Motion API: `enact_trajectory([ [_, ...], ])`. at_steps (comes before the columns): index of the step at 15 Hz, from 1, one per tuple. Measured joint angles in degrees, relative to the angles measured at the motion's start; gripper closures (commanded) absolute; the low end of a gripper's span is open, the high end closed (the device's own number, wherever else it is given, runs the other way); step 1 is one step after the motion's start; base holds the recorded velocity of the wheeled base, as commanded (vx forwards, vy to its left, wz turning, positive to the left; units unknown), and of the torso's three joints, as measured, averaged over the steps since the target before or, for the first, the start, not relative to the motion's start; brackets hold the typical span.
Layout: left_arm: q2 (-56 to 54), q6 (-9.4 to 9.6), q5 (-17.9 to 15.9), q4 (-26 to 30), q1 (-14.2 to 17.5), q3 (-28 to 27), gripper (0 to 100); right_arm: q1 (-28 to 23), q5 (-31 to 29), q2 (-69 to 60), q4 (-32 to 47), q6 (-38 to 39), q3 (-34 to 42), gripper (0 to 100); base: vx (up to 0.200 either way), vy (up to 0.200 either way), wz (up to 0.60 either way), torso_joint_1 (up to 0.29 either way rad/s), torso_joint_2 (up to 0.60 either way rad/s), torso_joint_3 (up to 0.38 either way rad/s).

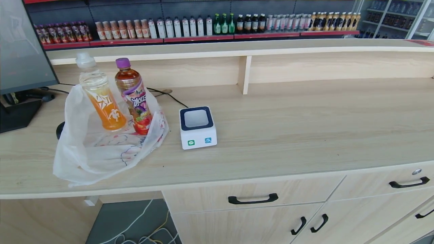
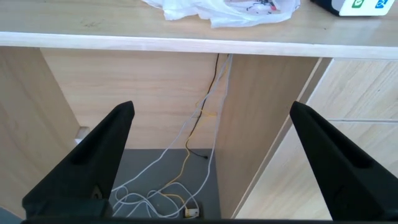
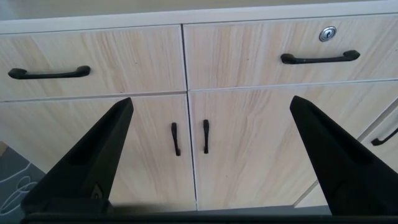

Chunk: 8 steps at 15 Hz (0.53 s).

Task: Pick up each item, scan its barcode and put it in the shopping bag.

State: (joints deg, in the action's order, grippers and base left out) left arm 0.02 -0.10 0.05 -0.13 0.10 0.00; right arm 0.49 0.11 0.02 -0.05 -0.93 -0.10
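Both bottles stand upright in the thin white shopping bag (image 1: 101, 159): clear-capped orange drink bottle (image 1: 101, 98), with the purple-capped brown tea bottle (image 1: 134, 98) touching it at 3 o'clock. Bag sits on the light wood counter (image 1: 288, 128). White cube scanner with dark-rimmed top (image 1: 197, 128) is just beside the bag at 3 o'clock. Dark monitor (image 1: 23, 44) at the bag's 10 o'clock. Red-edged shelf of drink bottles (image 1: 203, 25) at 12, beyond the counter. Left gripper (image 2: 211, 162): fingers wide apart, empty, below the counter edge, facing loose cables (image 2: 180, 155). Right gripper (image 3: 211, 162): fingers wide apart, empty, facing black-handled wood drawers (image 3: 93, 62).
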Motion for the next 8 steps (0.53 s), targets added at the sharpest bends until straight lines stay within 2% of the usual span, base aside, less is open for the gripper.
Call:
enact_trajectory([
  [8,0.00,0.02,0.02,0.02,0.00,0.00,0,-0.05,0.02,0.00,0.00,-0.20,0.00,0,0.000,0.000,0.00,0.000,0.00,0.000],
])
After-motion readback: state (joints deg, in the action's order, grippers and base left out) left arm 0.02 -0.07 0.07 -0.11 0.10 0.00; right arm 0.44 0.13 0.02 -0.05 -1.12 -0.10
